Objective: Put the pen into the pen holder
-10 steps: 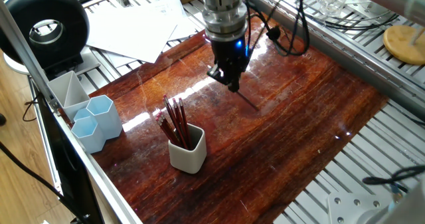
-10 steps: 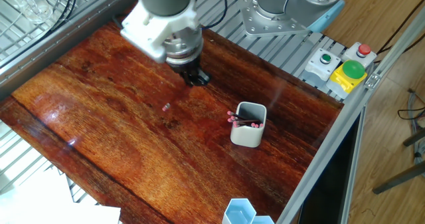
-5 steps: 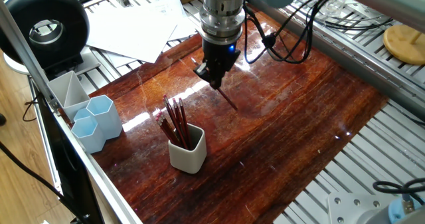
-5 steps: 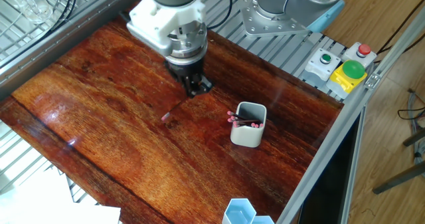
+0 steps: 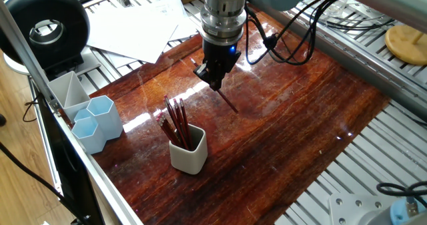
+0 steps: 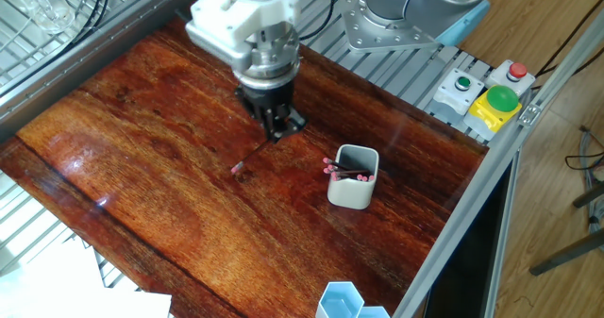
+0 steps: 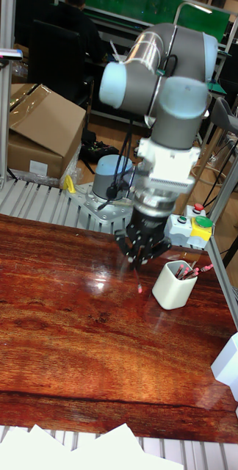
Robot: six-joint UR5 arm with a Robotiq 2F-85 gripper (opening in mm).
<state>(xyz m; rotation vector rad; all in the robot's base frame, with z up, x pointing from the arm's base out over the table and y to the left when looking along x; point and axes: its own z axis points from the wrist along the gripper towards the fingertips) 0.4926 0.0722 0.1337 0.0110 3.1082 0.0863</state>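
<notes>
My gripper hangs over the middle of the red-brown wooden table, shut on the middle of a thin dark red pen. The pen slants down from the fingers, its dark end pointing down and its pink tip raised. The pen holder, an off-white rounded-square cup, stands about a hand's width from the gripper towards the table's edge. Several red pens with pink ends lean inside it.
Two pale blue hexagonal cups and a grey triangular-compartment tray stand at the table's edge beyond the holder. Loose white papers lie off one corner. A button box sits on the metal frame.
The gripper has shifted across the table towards the pen holder, carrying the pen with it; it is still moving.
</notes>
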